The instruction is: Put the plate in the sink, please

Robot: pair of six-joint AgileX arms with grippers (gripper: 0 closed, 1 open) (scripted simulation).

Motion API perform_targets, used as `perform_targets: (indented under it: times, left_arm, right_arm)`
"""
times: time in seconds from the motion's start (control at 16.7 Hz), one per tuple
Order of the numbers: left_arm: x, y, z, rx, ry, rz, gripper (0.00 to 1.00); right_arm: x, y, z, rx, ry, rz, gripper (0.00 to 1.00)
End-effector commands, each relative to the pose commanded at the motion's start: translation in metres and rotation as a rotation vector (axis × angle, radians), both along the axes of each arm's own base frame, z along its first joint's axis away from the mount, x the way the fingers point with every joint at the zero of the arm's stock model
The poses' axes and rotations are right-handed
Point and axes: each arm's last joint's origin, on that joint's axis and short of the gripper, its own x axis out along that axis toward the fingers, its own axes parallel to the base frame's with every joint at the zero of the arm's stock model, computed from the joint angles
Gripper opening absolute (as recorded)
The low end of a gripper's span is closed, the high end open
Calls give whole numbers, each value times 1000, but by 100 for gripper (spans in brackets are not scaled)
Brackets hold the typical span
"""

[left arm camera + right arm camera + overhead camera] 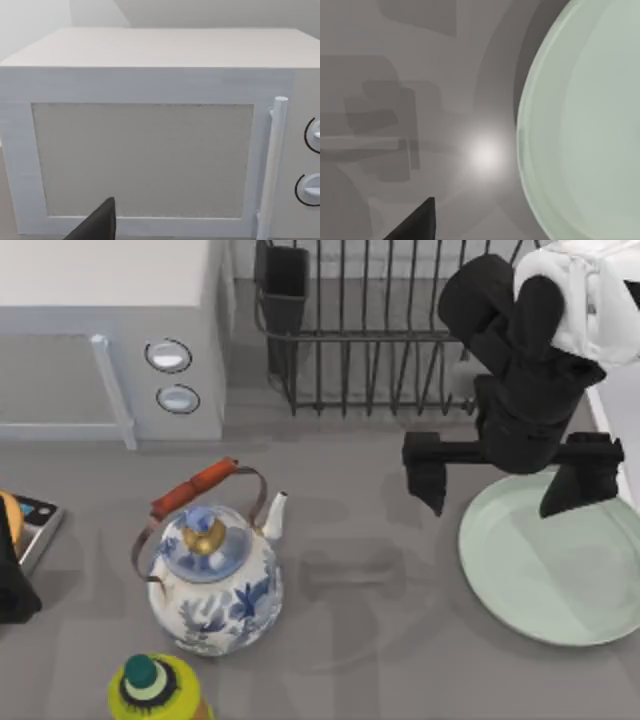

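The plate, large, round and pale mint green, lies flat on the grey counter at the right. My right gripper hangs above the plate's far left rim, open wide, with one finger left of the rim and the other over the plate, holding nothing. In the right wrist view the plate curves past one dark finger. The sink shows as a pale strip at the right edge, behind the plate. My left arm is parked at the left edge, facing the microwave.
A blue-and-white teapot with a red handle stands left of centre. A yellow-green bottle is in front of it. The white microwave and the black wire dish rack line the back. A small kitchen scale sits far left.
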Motion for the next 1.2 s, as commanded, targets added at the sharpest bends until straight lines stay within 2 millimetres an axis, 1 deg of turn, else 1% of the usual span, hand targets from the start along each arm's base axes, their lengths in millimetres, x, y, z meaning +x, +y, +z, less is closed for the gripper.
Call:
perform_targets:
  times: [0.18,0.42,0.54,0.66,0.84,1.02,1.08,1.2]
  left_arm:
    - [0,0,0,0,0,0,100]
    - [0,0,0,0,0,0,100]
    - [0,0,0,0,0,0,100]
    - [0,0,0,0,0,0,100]
    - [0,0,0,0,0,0,100]
    - [0,0,0,0,0,0,100]
    - [0,0,0,0,0,0,100]
    - [0,0,0,0,0,0,100]
  right_arm:
    - [4,8,-7,-18,33,0,100]
    - [4,6,-7,-17,32,-4,100]
    - [5,6,-13,-19,35,-4,100]
    - [6,7,-30,-21,38,-3,100]
    - [8,9,-65,-14,25,-2,100]
    - [6,9,-99,-14,26,-1,100]
    - [5,8,-106,-17,30,0,100]
    - [4,8,-109,-18,33,0,100]
